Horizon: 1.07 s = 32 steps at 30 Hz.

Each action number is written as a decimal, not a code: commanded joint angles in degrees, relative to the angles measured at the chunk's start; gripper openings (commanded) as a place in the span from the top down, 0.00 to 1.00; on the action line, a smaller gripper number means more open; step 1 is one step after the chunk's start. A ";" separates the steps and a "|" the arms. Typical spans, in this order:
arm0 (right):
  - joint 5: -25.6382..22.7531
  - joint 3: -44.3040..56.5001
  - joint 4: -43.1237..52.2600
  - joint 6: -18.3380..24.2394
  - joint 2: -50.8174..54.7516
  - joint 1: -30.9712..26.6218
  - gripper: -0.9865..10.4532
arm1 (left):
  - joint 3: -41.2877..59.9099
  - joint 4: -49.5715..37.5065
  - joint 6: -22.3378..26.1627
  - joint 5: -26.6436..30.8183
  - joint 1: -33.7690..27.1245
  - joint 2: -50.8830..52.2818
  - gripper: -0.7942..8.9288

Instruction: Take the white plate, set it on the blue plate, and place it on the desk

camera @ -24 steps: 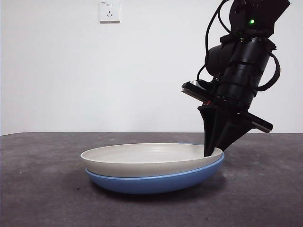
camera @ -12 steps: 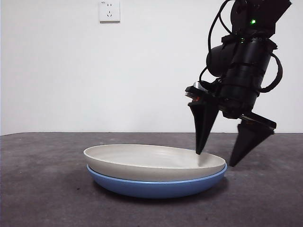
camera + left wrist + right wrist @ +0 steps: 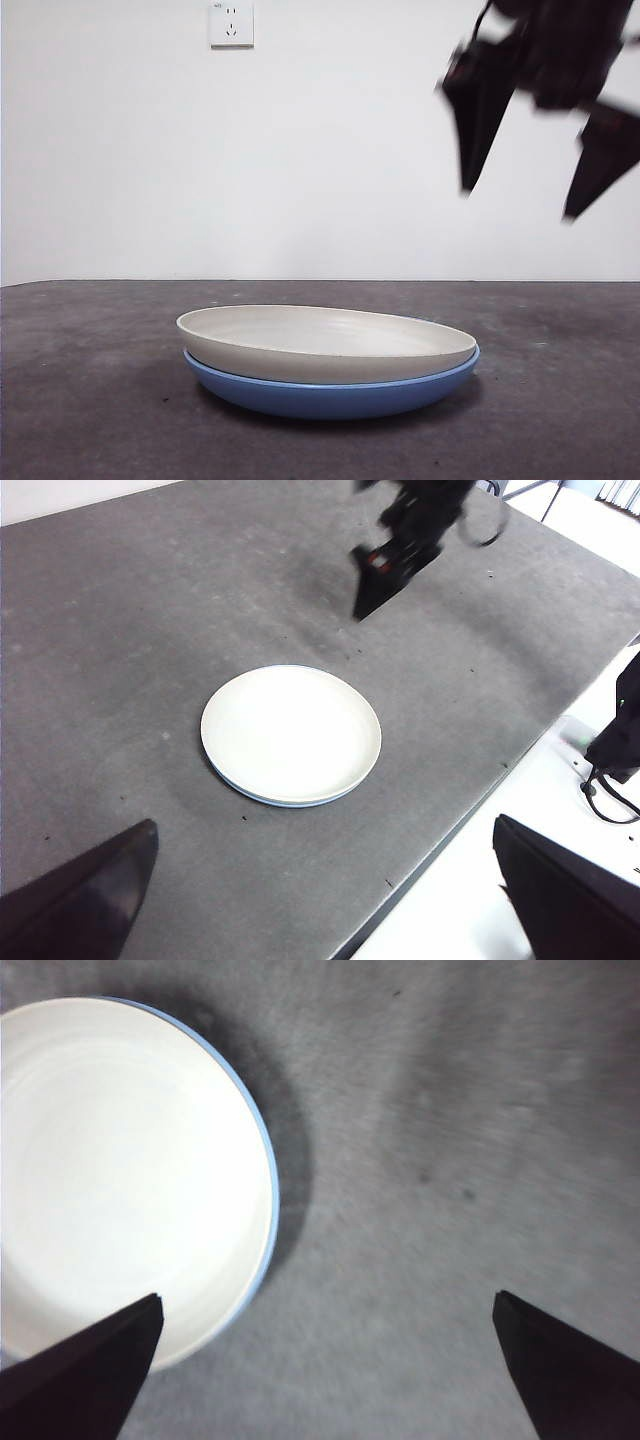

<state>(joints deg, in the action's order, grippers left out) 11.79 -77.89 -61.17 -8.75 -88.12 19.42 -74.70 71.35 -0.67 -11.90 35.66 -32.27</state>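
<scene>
Hiding most of blue plate (image 3: 330, 395): white plate (image 3: 325, 343); right gripper (image 3: 520, 200) blurred.

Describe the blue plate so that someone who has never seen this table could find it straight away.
Look at the dark grey desk below the white wall. Two round plates are stacked near its middle. The blue plate is the lower one, glossy, showing only as a rim and underside beneath the white plate nested in it.
</scene>
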 commanded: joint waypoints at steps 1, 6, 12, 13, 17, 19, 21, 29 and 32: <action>-0.46 -0.92 -2.03 0.85 5.66 0.37 0.36 | -0.68 -0.66 0.70 0.15 0.42 -0.22 0.23; -0.48 -0.92 -5.81 0.92 17.22 1.36 0.36 | -0.68 -0.66 0.70 0.15 0.42 -0.22 0.23; -0.48 -0.87 -10.36 0.90 29.29 1.51 0.36 | -0.68 -0.66 0.68 0.15 0.42 -0.22 0.23; -0.48 -0.87 -11.15 0.90 31.26 1.51 0.36 | -0.68 -0.66 0.68 0.15 0.42 -0.22 0.23; -0.48 -0.87 -14.01 0.85 37.97 1.51 0.36 | -0.68 -0.66 0.68 0.15 0.42 -0.22 0.24; -0.59 -0.87 -15.41 0.90 40.92 1.51 0.36 | -0.68 -0.66 0.68 0.15 0.42 -0.22 0.24; -1.03 -0.87 -16.50 0.87 43.82 1.51 0.36 | -0.68 -0.63 0.57 0.13 0.42 -0.22 0.24; -1.88 -0.87 -17.55 0.87 54.60 1.51 0.36 | -0.68 -0.68 -0.24 0.11 0.42 -0.22 0.24; -2.89 -0.87 -17.77 0.85 56.54 1.51 0.36 | -0.68 -0.68 -0.22 0.11 0.42 -0.22 0.24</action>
<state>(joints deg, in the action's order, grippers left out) 9.13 -77.87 -76.42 -8.32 -31.40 20.62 -74.70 71.35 -0.78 -11.90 35.66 -32.27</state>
